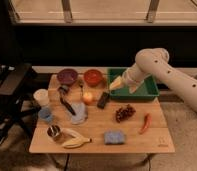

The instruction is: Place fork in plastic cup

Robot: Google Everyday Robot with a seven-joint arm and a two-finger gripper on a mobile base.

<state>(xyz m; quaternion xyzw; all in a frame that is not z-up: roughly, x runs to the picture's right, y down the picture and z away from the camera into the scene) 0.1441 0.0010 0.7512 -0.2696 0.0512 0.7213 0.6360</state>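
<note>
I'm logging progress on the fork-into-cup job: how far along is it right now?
Done: nothing yet. The fork lies on the table near the red bowl, outside the white cup. In hand: nothing; the gripper hangs open and empty at the green bin's left edge. Left: reach the fork, grasp it, carry it to the cup, drop it in.

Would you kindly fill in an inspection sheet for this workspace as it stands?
Surface: wooden table, crowded.
Job's things: fork lies between purple bowl and red bowl; white cup and blue cup stand near the left edge.
Clutter: green tray, black utensil, orange, grapes, chilli, sponge, banana, tin, grey cloth.
Grippers: gripper open, empty, over the tray's left end.
Cables: nothing seen.
Surroundings: dark chair at left; window behind.
</note>
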